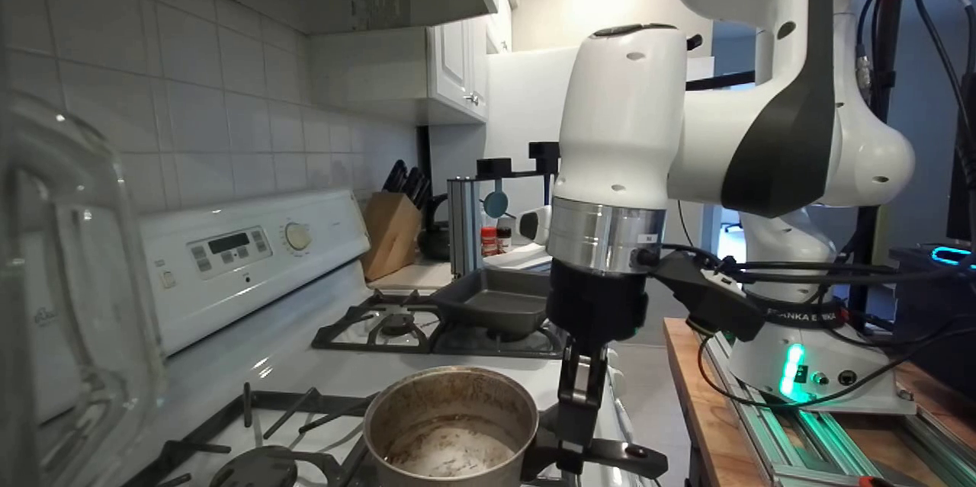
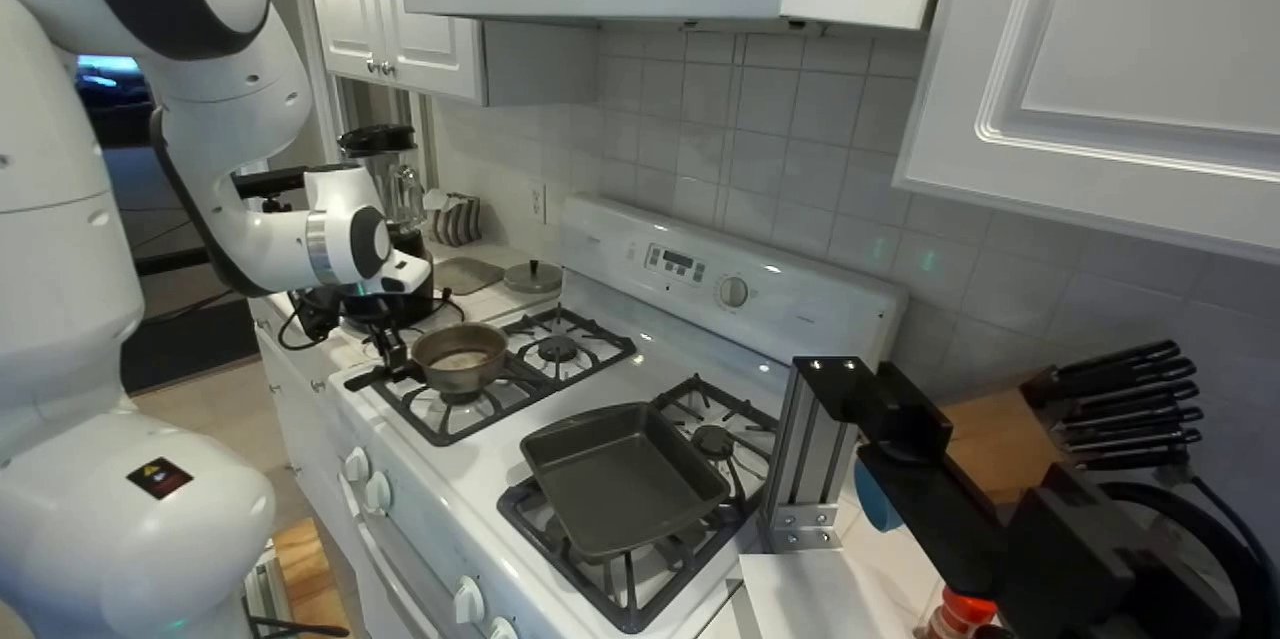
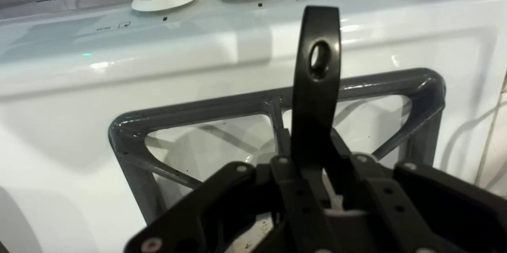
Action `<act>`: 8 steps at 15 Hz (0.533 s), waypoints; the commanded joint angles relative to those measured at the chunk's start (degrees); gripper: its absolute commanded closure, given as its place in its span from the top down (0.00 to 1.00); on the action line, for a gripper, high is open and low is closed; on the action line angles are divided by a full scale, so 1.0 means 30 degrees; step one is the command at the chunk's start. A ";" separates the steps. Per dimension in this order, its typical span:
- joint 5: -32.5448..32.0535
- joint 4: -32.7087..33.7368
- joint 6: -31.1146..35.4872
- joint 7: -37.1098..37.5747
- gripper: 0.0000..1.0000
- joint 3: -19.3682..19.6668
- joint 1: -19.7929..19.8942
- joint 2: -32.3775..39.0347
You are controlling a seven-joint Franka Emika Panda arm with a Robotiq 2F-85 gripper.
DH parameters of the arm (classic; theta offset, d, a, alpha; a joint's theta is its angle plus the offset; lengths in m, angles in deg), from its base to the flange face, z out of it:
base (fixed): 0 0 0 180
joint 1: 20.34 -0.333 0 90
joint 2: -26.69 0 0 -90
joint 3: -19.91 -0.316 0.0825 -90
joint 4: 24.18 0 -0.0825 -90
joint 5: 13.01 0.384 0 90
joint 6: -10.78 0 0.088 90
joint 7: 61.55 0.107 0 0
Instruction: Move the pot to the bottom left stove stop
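Because the jaws are clamped on the dark handle (image 3: 317, 98), short of its holed tip, the pot (image 2: 460, 369) can presumably be steered with nothing pressing its walls. It is upright, or nearly, over the bottom left burner (image 2: 461, 399), the spot the task names; whether the grate (image 3: 206, 111) bears its base or it hangs just above, I cannot tell. Its long axis runs roughly back to front, the handle pointing out past the grate toward the front edge of the stove (image 2: 455, 489), skewed slightly to the left. That heading likely suits an arm (image 2: 230, 109) based in front. The pan (image 2: 625, 479) lies over the right-hand grate (image 2: 628, 617), apart from the pot, so it should not hinder.
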 commanded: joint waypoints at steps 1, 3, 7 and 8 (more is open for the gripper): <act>0.0431 -0.0658 -0.0234 0.0203 0.06 -0.0516 0.0325 -0.0791; 0.0569 -0.0666 -0.0253 -0.0017 0.06 -0.0640 0.0354 -0.0833; 0.0550 -0.0641 -0.0185 -0.0239 0.06 -0.0805 0.0408 -0.0923; 0.0504 -0.0635 -0.0203 -0.0232 0.06 -0.0835 0.0425 -0.0925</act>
